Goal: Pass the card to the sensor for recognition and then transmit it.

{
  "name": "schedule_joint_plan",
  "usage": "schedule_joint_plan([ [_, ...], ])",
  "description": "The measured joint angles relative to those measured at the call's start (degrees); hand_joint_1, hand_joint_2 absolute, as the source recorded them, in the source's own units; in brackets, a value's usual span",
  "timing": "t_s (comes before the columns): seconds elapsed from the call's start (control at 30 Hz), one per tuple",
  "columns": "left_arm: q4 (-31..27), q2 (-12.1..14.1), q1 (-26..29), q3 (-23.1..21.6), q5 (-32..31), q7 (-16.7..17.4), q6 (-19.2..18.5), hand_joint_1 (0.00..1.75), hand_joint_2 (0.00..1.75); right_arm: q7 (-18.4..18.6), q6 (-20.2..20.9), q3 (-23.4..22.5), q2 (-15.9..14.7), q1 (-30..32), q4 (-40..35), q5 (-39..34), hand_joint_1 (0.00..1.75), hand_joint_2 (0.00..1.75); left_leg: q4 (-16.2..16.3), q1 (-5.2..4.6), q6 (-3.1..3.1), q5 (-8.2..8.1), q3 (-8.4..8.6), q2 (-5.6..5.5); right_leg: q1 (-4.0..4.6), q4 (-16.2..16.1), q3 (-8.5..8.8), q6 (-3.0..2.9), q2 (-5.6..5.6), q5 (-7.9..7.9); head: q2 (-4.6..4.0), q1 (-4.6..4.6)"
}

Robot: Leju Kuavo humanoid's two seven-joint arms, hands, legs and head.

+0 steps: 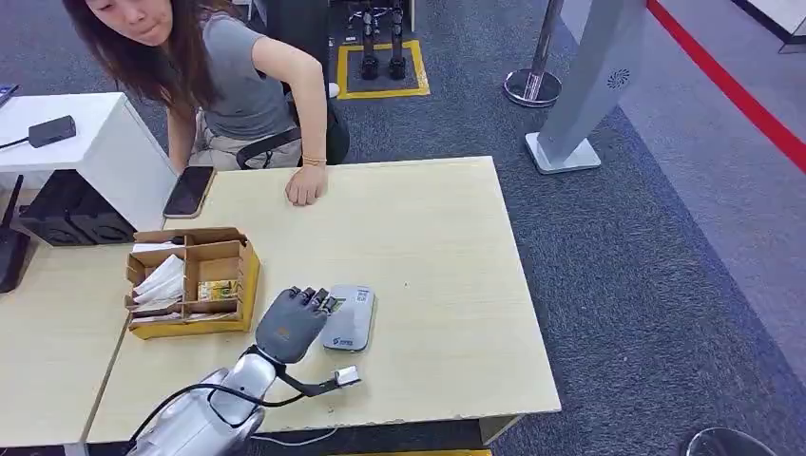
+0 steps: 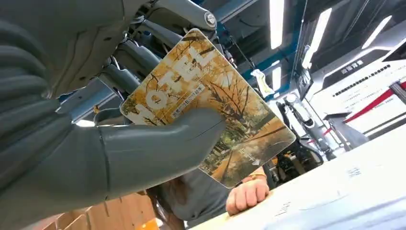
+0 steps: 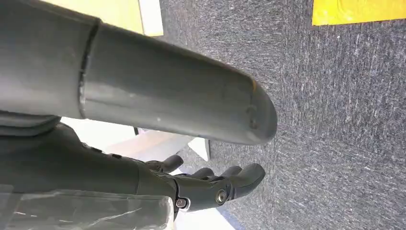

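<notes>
My left hand (image 1: 293, 323) hovers palm-down over the left part of the grey sensor pad (image 1: 350, 318) near the table's front. In the left wrist view the thick thumb (image 2: 158, 148) presses a yellow-orange hotel card (image 2: 210, 105) against the darker fingers, so the card is held under the palm. From the head view only a small piece of the card shows at the fingertips. My right hand (image 3: 210, 184) hangs over the grey carpet with its fingers loosely curled and nothing in them.
A cardboard box (image 1: 190, 281) with cards and papers stands left of my hand. A seated person rests a hand (image 1: 306, 185) on the table's far edge, beside a phone (image 1: 188, 191). A grey pillar base (image 1: 563, 154) stands on the carpet at the right.
</notes>
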Motion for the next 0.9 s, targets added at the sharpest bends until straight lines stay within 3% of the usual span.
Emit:
schedule_joint_plan([
  [0.9, 5.5, -3.3, -1.7, -1.7, 0.0, -3.1, 0.0, 1.75, 1.75, -0.2, 0.0, 0.1, 0.0, -0.1, 0.0, 0.8, 0.00, 0.00, 0.0, 0.00, 0.00, 0.00, 0.00, 0.00, -0.04, 0.0, 0.00, -0.02, 0.00, 0.02, 0.00, 0.02],
])
